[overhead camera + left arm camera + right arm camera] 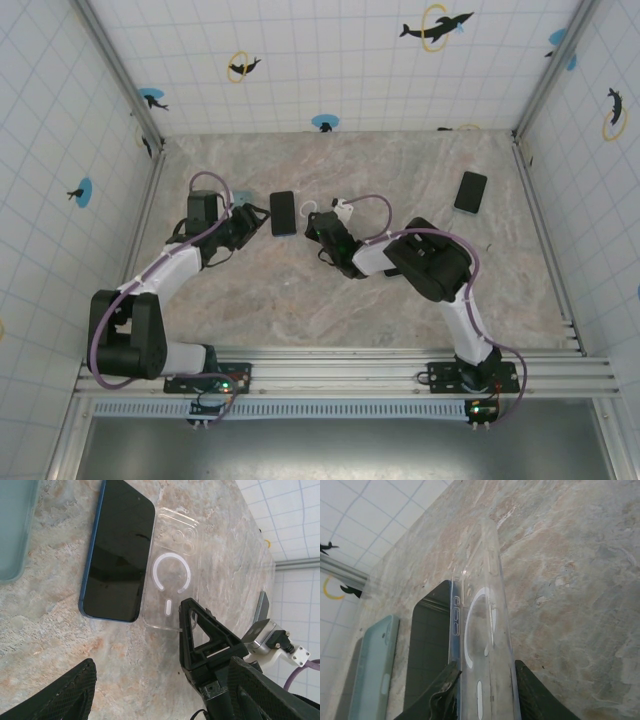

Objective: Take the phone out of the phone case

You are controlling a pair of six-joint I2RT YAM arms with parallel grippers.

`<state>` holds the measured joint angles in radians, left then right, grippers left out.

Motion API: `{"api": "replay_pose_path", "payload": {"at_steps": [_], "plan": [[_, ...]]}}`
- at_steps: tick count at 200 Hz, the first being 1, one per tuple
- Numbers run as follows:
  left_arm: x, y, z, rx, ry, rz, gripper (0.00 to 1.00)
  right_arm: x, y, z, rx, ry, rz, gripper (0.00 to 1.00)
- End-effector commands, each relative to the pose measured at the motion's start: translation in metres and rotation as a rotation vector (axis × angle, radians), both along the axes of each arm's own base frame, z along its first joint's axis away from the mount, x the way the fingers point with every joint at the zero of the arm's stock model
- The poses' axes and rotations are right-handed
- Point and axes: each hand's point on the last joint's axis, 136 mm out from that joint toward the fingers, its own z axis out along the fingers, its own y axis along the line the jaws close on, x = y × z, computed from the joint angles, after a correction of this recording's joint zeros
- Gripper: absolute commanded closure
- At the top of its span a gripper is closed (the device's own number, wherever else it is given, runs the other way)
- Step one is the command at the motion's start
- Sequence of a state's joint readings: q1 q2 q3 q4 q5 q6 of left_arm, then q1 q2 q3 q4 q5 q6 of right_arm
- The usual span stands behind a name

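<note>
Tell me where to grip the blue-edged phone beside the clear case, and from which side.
Take the phone by its free long blue edge, coming from the side of the left gripper. It lies flat, screen up; the clear case sits tight against its other edge, leaving no finger gap, while bare table separates it from the teal case. Probably tip that edge up first.

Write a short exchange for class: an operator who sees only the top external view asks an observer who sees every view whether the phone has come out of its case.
Operator: The phone looks bare from above. Is it free?
Observer: Yes. The left wrist view shows the clear case lying empty right beside it.
Operator: And the right end effector?
Observer: Its wrist view shows the near end of the clear case between its fingers.
</note>
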<state>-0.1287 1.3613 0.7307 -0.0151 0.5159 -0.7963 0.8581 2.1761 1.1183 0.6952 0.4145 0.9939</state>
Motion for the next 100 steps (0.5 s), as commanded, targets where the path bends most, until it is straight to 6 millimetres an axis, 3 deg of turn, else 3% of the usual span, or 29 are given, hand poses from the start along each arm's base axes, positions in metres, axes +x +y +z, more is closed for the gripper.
{"api": "replay_pose_path", "payload": {"at_steps": [1,50,100], "plan": [[0.001,0.000,0.005,-0.002,-0.018,-0.022,0.30,0.002,-0.006,0.027,-0.032,-0.048,-0.007,0.66],[0.002,0.000,0.008,0.002,-0.031,-0.028,0.29,0.002,-0.023,0.038,-0.109,-0.075,-0.006,0.50],[0.002,-0.002,0.018,0.018,-0.063,-0.060,0.29,-0.005,-0.042,0.070,-0.235,-0.122,0.101,0.31]]}}
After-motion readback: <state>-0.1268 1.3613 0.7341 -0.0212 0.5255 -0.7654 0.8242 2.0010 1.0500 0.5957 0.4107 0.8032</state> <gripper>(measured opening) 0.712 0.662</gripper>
